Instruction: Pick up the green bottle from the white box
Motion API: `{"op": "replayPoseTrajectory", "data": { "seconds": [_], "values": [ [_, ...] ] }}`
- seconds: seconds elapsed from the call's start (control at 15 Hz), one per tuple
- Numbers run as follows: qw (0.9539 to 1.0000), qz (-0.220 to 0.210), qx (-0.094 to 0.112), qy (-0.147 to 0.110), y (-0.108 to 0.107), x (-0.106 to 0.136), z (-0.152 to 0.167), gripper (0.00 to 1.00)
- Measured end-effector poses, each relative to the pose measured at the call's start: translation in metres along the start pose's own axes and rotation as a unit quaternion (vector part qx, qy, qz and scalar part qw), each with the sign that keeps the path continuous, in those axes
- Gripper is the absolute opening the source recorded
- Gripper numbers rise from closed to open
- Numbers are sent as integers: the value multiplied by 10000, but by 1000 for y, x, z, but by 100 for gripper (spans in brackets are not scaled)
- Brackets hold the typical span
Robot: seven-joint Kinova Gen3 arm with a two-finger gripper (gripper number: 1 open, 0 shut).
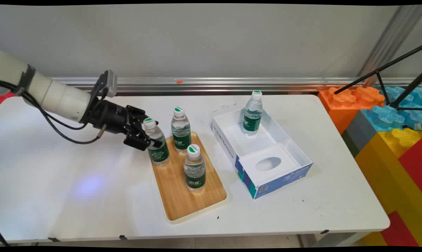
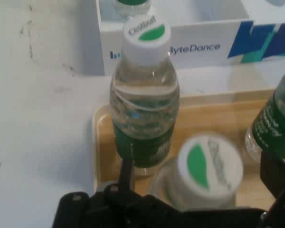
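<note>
My gripper [image 1: 154, 133] reaches in low from the left and stands open around the leftmost water bottle [image 1: 158, 153] on the wooden tray [image 1: 177, 199], one finger on each side of its upper body. In the hand view this bottle's white-and-green cap [image 2: 209, 168] sits between the fingers [image 2: 127, 173], with a small gap showing at the left finger. Two more bottles share the tray: one behind [image 1: 181, 131], which in the hand view is the bottle straight ahead [image 2: 143, 99], and one in front [image 1: 194, 170]. All three stand upright.
An open white and blue cardboard box [image 1: 244, 173] lies right of the tray with a fourth bottle [image 1: 252, 114] standing in its far corner. Large coloured toy blocks [image 1: 389, 140] and a black tripod [image 1: 386, 80] stand off the table's right end.
</note>
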Motion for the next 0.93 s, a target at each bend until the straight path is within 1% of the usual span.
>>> {"op": "replayPoseTrajectory", "data": {
  "seconds": [0.2,0.4,0.67,0.93],
  "values": [
    [10000,-78,33,-16,2,13,-12,100],
    [9997,-205,126,-108,3,35,-29,100],
    [9986,-335,299,-267,3,78,-47,100],
    [9976,-427,402,-366,1,126,-49,100]
  ]
}}
